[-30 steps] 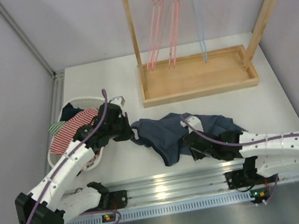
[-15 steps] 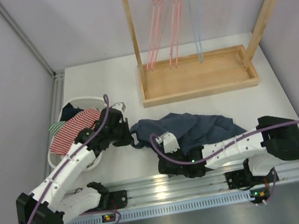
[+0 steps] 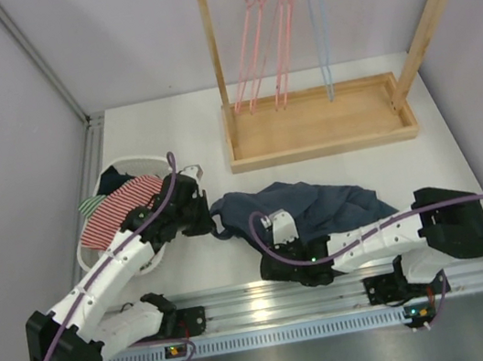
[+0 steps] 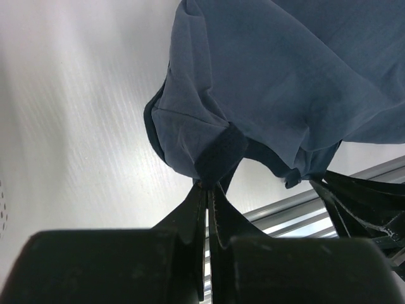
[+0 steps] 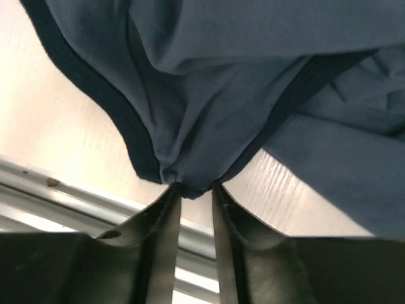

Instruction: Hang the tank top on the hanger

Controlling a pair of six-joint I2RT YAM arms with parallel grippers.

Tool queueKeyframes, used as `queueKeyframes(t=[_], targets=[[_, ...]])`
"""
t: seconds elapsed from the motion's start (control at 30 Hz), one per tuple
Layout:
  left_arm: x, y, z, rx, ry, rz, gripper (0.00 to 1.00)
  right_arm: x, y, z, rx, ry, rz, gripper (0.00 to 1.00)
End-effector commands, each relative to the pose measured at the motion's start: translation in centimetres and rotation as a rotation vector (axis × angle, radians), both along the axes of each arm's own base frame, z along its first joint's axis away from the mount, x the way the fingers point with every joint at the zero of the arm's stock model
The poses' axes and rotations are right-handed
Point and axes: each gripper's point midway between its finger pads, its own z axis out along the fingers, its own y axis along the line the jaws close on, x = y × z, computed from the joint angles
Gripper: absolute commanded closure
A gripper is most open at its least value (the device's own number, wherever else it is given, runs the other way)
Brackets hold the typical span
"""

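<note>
Bright, even overhead light; glare on metal rail (image 3: 261, 307); wrist views' near foreground dark, blurred.

The tank top (image 3: 320, 204) was dusty navy, its trim darker, nearly black. The hanger (image 3: 324, 55) was pale blue; the other hangers (image 3: 281, 44) pink. The striped garment (image 3: 113, 216) ran red and white, the basket (image 3: 140, 158) plain white.

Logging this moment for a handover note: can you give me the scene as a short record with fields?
left gripper: shut on dark trim of the tank top
right gripper: closing on a fold at its near edge
tank top: crumpled on the table, not on any hanger
hanger: light blue, hanging on the wooden rack beside pink hangers
basket: at left, holds a striped garment
</note>
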Motion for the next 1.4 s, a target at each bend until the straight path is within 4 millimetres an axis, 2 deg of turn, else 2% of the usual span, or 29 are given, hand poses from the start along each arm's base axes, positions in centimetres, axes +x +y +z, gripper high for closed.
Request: queueKeyframes(t=[0.0, 0.1, 0.13, 0.17, 0.2, 0.27, 0.3, 0.37, 0.4, 0.43, 0.47, 0.5, 0.53, 0.57, 0.6, 0.67, 0.73, 0.83, 0.97, 1.07, 1.1, 1.13, 1.17, 1.2, 1.23, 1.27, 1.3, 1.33, 1.37], targets=[[0.4, 0.1, 0.8, 0.005, -0.027, 0.003, 1.00, 1.3, 1.5, 1.0, 0.054, -0.047, -0.023, 0.83], [0.8, 0.8, 2.6, 0.036, -0.066, 0.013, 1.00, 2.2, 0.3, 3.7, 0.048, -0.104, -0.049, 1.00], [1.5, 0.6, 4.8, 0.017, -0.110, 0.014, 1.00, 2.4, 0.0, 5.9, 0.079, -0.127, -0.056, 1.00], [1.5, 1.0, 5.7, 0.040, -0.118, 0.021, 1.00, 3.2, 0.0, 8.8, 0.101, -0.175, -0.079, 1.00], [2.4, 0.6, 9.2, 0.000, -0.190, 0.025, 1.00, 3.5, -1.4, 10.3, 0.060, -0.202, -0.077, 1.00], [3.4, 0.6, 12.4, -0.003, -0.250, 0.033, 1.00, 4.5, -2.2, 17.3, 0.171, -0.284, -0.108, 1.00], [3.8, 0.5, 16.4, -0.037, -0.318, 0.038, 1.00, 4.7, -3.3, 19.3, 0.146, -0.319, -0.092, 1.00], [5.3, 0.1, 19.1, -0.023, -0.359, 0.036, 1.00, 5.7, -4.5, 26.2, 0.262, -0.386, -0.119, 1.00], [5.7, 0.0, 23.0, -0.056, -0.427, 0.040, 1.00, 6.2, -5.2, 28.2, 0.246, -0.421, -0.095, 1.00], [6.2, -0.2, 24.5, -0.059, -0.450, 0.040, 1.00, 6.6, -5.8, 30.1, 0.256, -0.445, -0.098, 1.00], [7.5, -0.9, 24.6, -0.033, -0.441, 0.028, 1.00, 7.3, -6.3, 33.4, 0.308, -0.474, -0.117, 1.00], [7.9, -1.2, 28.1, -0.077, -0.511, 0.034, 1.00, 7.8, -6.8, 34.7, 0.276, -0.508, -0.093, 1.00], [8.3, -1.4, 28.9, -0.076, -0.519, 0.034, 1.00, 8.3, -6.9, 35.6, 0.269, -0.521, -0.096, 1.00], [9.7, -2.2, 28.7, -0.058, -0.514, 0.025, 1.00, 9.0, -7.5, 38.1, 0.309, -0.536, -0.109, 1.00], [10.0, -2.2, 31.6, -0.091, -0.574, 0.037, 1.00, 9.4, -7.8, 39.1, 0.295, -0.556, -0.099, 1.00], [11.6, -3.0, 32.1, -0.088, -0.578, 0.037, 1.00, 10.4, -8.5, 41.9, 0.333, -0.579, -0.109, 1.00], [12.1, -3.0, 34.5, -0.164, -0.620, 0.052, 1.00, 10.9, -9.1, 44.6, 0.355, -0.611, -0.113, 1.00], [12.7, -2.7, 36.3, -0.281, -0.631, 0.053, 1.00, 11.0, -10.0, 46.8, 0.358, -0.635, -0.123, 1.00], [11.7, -2.2, 38.6, -0.357, -0.675, 0.025, 1.00, 10.5, -10.3, 46.1, 0.346, -0.605, -0.097, 1.00], [9.2, -3.1, 38.0, -0.397, -0.636, -0.072, 1.00, 9.7, -9.9, 41.8, 0.324, -0.520, -0.079, 1.00], [9.4, -3.4, 35.5, -0.379, -0.570, -0.079, 1.00, 9.5, -9.7, 40.5, 0.341, -0.488, -0.090, 1.00], [8.9, -3.5, 34.1, -0.381, -0.536, -0.087, 1.00, 9.3, -9.8, 37.5, 0.313, -0.452, -0.088, 1.00], [7.1, -3.3, 34.0, -0.402, -0.539, -0.111, 1.00, 9.0, -9.6, 36.0, 0.335, -0.419, -0.102, 1.00], [7.3, -3.5, 28.9, -0.363, -0.426, -0.105, 1.00, 8.9, -9.6, 34.5, 0.333, -0.398, -0.110, 1.00], [7.0, -3.4, 27.5, -0.366, -0.414, -0.102, 1.00, 8.6, -9.9, 31.5, 0.311, -0.369, -0.115, 1.00], [5.6, -2.9, 26.7, -0.370, -0.413, -0.105, 1.00, 8.3, -9.9, 30.0, 0.310, -0.346, -0.118, 1.00], [5.3, -2.8, 21.7, -0.330, -0.305, -0.094, 1.00, 7.8, -10.3, 29.1, 0.350, -0.323, -0.141, 1.00], [5.0, -2.9, 20.3, -0.342, -0.282, -0.087, 1.00, 7.7, -10.3, 26.0, 0.311, -0.290, -0.148, 1.00], [4.1, -2.8, 19.2, -0.354, -0.264, -0.088, 1.00, 7.5, -10.5, 24.6, 0.305, -0.273, -0.160, 1.00]])
